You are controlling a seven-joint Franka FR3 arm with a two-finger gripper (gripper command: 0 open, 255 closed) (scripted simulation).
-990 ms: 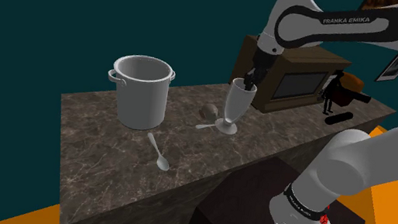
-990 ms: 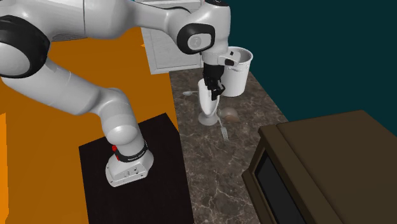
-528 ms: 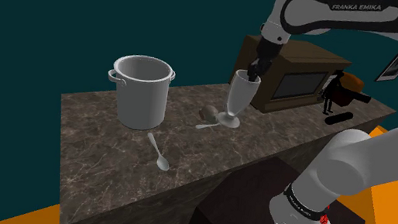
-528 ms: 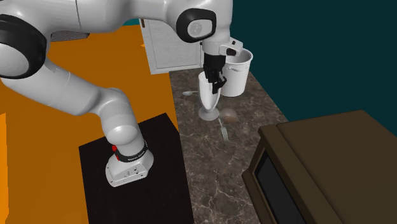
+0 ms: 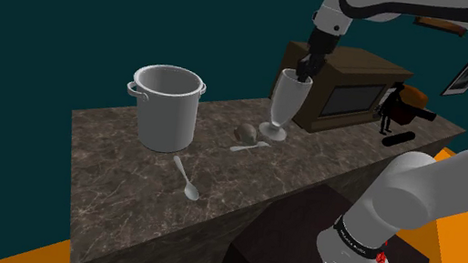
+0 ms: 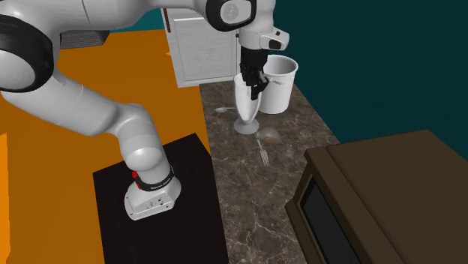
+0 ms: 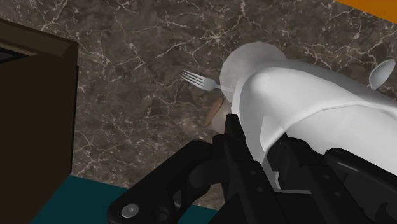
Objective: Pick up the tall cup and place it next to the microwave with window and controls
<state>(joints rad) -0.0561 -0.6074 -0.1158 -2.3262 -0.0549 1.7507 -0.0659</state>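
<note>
The tall cup (image 5: 282, 103) is a pale footed glass, held a little above the dark marble counter (image 5: 135, 178) and slightly tilted. My black gripper (image 5: 303, 71) is shut on its rim from above, one finger inside and one outside. In the second exterior view the cup (image 6: 245, 105) hangs under the gripper (image 6: 256, 81) in front of the pot. The wrist view shows the cup (image 7: 299, 108) clasped between the fingers (image 7: 238, 159), its foot over the counter. The brown microwave (image 5: 349, 92) with a window stands just beyond the cup, towards the shoulder view's right.
A large grey pot (image 5: 166, 107) stands at the counter's left in the shoulder view. A fork (image 5: 247, 146), a small rounded object (image 5: 245, 132) and a spoon (image 5: 186, 178) lie on the counter. A dark figure (image 5: 396, 109) stands right of the microwave.
The gripper has lifted the cup off the counter and carried it up and to the shoulder view's right, towards the microwave. The grip has stayed shut.
</note>
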